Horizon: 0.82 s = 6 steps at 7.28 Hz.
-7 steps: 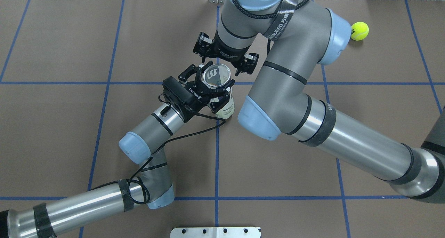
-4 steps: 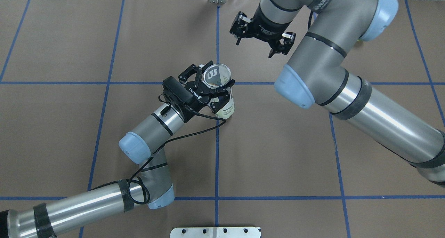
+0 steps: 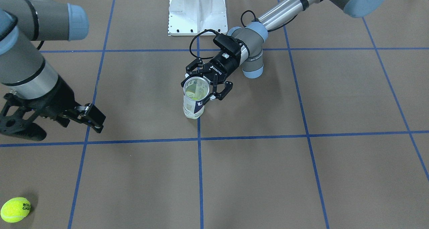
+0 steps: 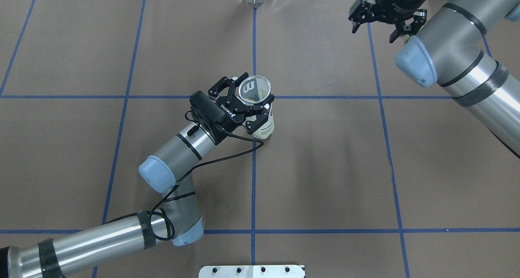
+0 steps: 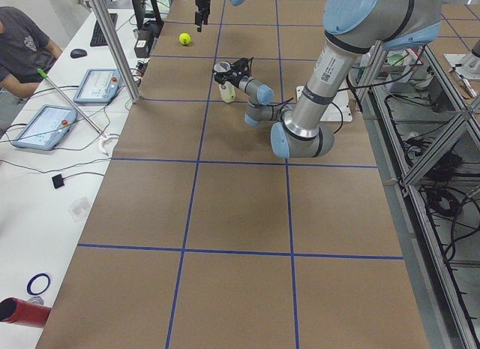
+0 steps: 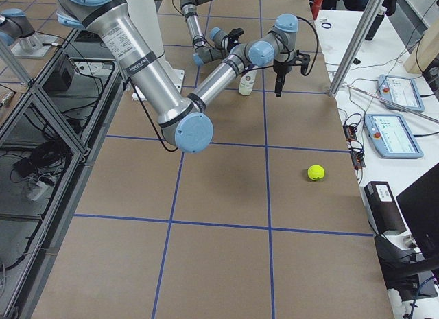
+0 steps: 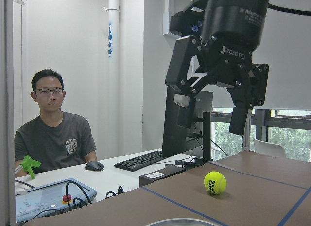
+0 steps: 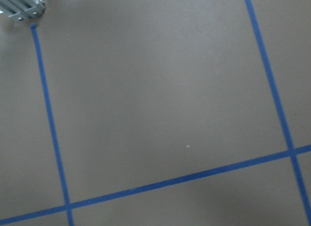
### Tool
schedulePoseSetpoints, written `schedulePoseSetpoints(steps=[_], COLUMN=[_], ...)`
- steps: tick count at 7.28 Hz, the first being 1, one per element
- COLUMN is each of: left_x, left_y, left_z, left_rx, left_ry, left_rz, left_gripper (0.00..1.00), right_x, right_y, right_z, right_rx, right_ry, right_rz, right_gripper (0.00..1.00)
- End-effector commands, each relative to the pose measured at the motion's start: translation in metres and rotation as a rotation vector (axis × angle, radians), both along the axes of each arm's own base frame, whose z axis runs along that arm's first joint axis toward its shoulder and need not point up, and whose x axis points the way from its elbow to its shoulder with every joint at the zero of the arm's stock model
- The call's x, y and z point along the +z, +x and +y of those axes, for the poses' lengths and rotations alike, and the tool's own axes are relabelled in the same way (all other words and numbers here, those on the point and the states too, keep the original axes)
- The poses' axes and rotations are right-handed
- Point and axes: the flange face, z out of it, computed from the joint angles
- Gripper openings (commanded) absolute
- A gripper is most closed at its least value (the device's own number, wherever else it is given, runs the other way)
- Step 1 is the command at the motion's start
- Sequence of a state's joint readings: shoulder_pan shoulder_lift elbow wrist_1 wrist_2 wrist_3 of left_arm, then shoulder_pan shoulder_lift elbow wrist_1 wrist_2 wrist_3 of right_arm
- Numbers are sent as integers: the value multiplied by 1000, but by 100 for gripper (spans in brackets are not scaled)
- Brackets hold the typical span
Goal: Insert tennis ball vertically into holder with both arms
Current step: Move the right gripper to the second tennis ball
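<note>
The left hand (image 4: 247,103) is clamped round the can (image 3: 194,100), holding it upright near the middle of the surface (image 4: 325,168), mouth up, with one ball already showing yellow-green through the clear wall. The right hand (image 4: 388,20) hangs high over the far right part with its fingers spread and nothing in them, near but not over the loose ball (image 3: 15,209), which sits alone by the far right edge. Risks as I see them: the ball is free on flat paper, so a finger landing off-centre could nudge it and send it rolling, maybe off the far edge toward the desk. A pinch too near the top of the ball could squirt it out on the lift. Coming back, the ball nearly fills the can's mouth, so a small offset would catch it on the metal rim, and it could bounce out or push the can askew in the left hand. The right forearm is bulky and could clip the left wrist or its looping black cable (image 4: 227,152) on the return sweep. The surface is brown paper gridded with blue tape (image 4: 254,188), a white bolted base (image 3: 197,11) at the robot's side. Beyond the far edge is a white desk with tablets (image 5: 45,125), a keyboard and a monitor (image 7: 187,124), a person (image 7: 53,133) seated there, aluminium frame posts (image 5: 112,41) and windows behind.
</note>
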<state>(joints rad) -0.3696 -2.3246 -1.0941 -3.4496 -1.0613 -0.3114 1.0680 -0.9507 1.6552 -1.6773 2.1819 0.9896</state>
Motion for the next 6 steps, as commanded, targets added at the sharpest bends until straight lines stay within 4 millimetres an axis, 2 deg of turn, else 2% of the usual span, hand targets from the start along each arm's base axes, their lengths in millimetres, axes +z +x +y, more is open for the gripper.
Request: schedulePoseSetpoints(steps=[1, 2, 4, 6], left_x=[0, 1, 1, 1], left_y=[0, 0, 0, 0], left_z=[2, 2, 2, 2], left_rx=[-27, -27, -27, -27], left_ry=[-21, -21, -21, -21], left_rz=[6, 5, 5, 5], left_gripper=[91, 91, 92, 92], right_x=[74, 120, 199, 231], right_y=[55, 79, 76, 63], right_z=[-42, -74, -113, -130], right_rx=[12, 58, 142, 142], right_ry=[-65, -110, -88, -102], right_rz=[57, 82, 139, 153], right_gripper=[98, 98, 99, 99])
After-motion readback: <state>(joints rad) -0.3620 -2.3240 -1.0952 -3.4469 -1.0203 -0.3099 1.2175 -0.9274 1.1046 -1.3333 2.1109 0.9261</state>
